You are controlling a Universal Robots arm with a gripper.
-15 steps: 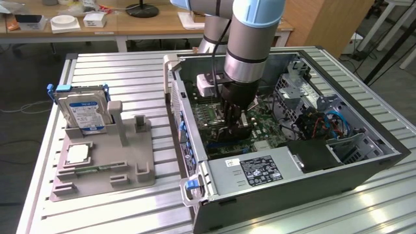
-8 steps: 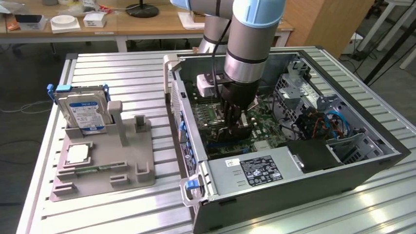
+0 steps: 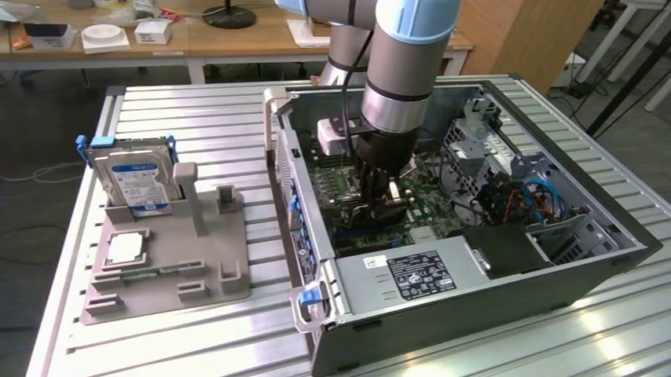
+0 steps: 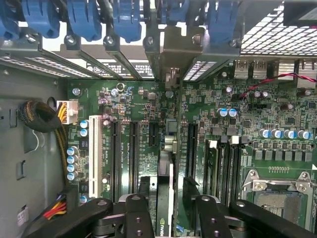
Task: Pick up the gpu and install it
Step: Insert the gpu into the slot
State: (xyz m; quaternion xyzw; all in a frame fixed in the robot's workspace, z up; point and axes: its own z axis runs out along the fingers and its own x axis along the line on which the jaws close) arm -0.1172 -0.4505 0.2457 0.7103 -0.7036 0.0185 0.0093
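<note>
- Step in hand: the insertion stage of the install. The gripper [image 4: 167,186] sits deep inside the open computer case [image 3: 587,259], directly over the motherboard [image 4: 277,114]; the pick-up appears to be done.
- End effector: its jaws stand part open. In the wrist view both fingers [image 4: 143,186] flank the card with a sliver of board showing on either side, so I judge that they are not clamping it.
- Location of the gpu [image 4: 164,208]: it stands on edge in an expansion slot between the two fingers, running towards the rear wall of the case. Whether it is pressed fully home cannot be told.
- Appearance of the gpu: a thin dark card seen edge-on, with a pale logo on its near end and a silvery end bracket [image 4: 171,77] lodged among the rear slot covers under blue clips [image 4: 84,20].
- What the next move calls for, in my judgement: straight travel in line with the card, so neither finger snags its edge or levers it out of the slot.
</note>
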